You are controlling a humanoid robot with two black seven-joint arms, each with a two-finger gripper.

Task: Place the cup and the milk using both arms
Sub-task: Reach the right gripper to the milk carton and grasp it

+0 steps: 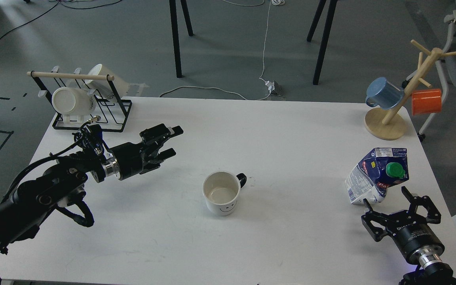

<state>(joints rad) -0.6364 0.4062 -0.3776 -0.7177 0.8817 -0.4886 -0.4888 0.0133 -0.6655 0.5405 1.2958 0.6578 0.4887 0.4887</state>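
Centrally cup [221, 196] standing clear, milk [375, 174] near table's [291, 126] right edge

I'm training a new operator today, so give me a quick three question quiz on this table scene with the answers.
1. True or false: the right gripper is shut on the milk.
2. Which way does the handle of the cup point: A toward the left gripper, B toward the milk, C toward the robot?
3. What colours are the two mugs on the wooden mug tree?

Key:
1. False; it is open, just in front of the carton.
2. B.
3. Blue and orange.
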